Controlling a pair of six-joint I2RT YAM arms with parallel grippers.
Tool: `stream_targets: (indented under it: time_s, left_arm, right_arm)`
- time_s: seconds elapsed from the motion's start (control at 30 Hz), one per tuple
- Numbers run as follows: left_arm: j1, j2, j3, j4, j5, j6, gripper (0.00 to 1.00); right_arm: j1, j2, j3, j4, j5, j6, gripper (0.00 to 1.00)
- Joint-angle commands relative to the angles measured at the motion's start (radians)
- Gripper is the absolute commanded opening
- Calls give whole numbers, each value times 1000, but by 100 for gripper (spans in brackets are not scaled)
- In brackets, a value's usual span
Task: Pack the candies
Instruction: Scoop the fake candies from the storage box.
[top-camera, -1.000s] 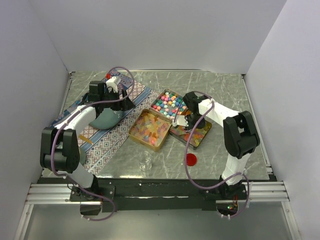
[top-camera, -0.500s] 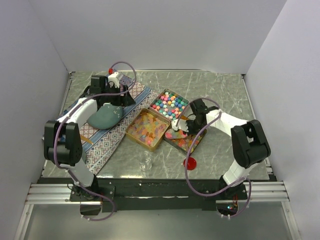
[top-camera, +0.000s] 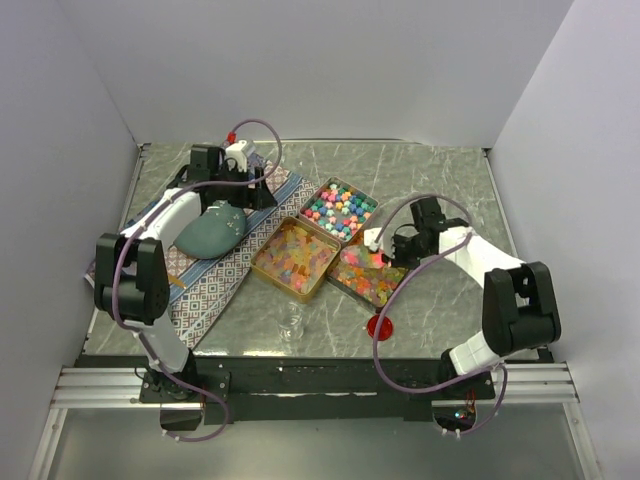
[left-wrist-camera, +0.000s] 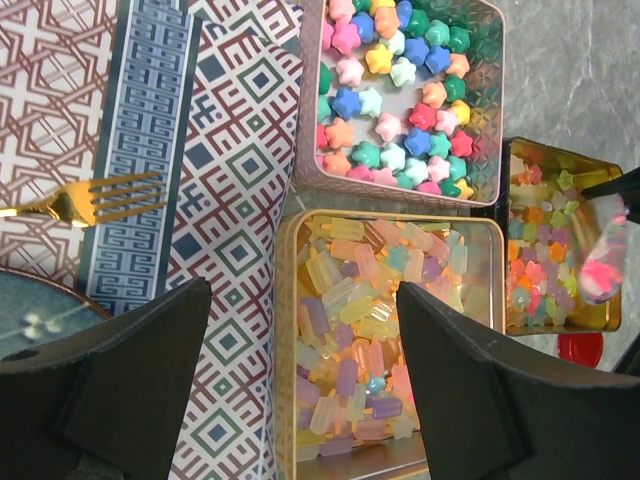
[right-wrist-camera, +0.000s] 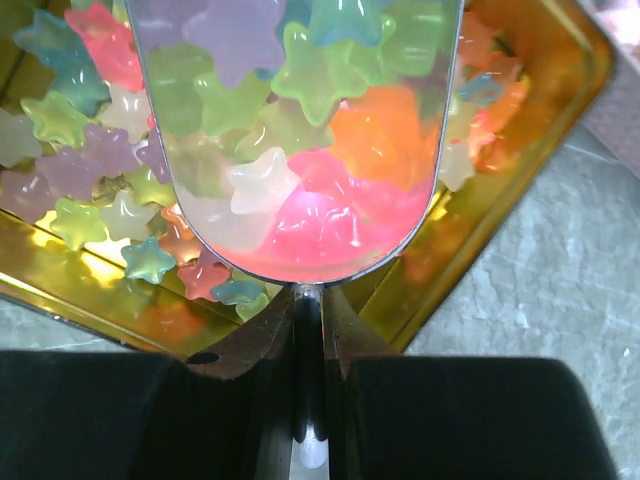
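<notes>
The marbled desk (top-camera: 440, 190) carries every item. The reference point is the centre tin (left-wrist-camera: 286, 340), gold and square.

- A patterned cloth (top-camera: 215, 285) lies left of the centre tin, with a blue-grey plate (top-camera: 212, 232) on it.
- A second tin (left-wrist-camera: 310, 100) sits just behind the centre tin, and a third tin (left-wrist-camera: 560, 328) just to its right.
- The left end effector (left-wrist-camera: 302, 320) stands behind and left of the centre tin. Its fingers are wide apart and hold nothing.
- The right end effector (right-wrist-camera: 308, 330) hangs right of the centre tin, above the third tin. Its fingers are clamped on the thin handle of a clear scoop (right-wrist-camera: 180, 200).
- A small glass (top-camera: 291, 322) stands in front of the centre tin.
- A red disc (top-camera: 380, 325) lies in front and to the right of the centre tin.
- The candies (left-wrist-camera: 400, 90) fill all three tins, and translucent star-shaped ones load the scoop.
</notes>
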Motion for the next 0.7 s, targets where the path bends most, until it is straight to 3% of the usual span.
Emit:
stream_targets:
  time_s: [0.0,0.3,0.43,0.67]
  left_arm:
    - [-4,4,66,-39,11,63,82]
    - [8,-100,80,-105,-57,71,83]
    - [54,-220,-17,-65,-90,-74,84]
    - [97,-367,-64,-105,-181,-153,85]
  right_arm:
    - [-20,-48,50,53,-123,109,0]
    - [34,-88,246,-161,-59,123,0]
    - [133,-117,324,-234,57,171,0]
    - [343,-132,416,-392,180,220,0]
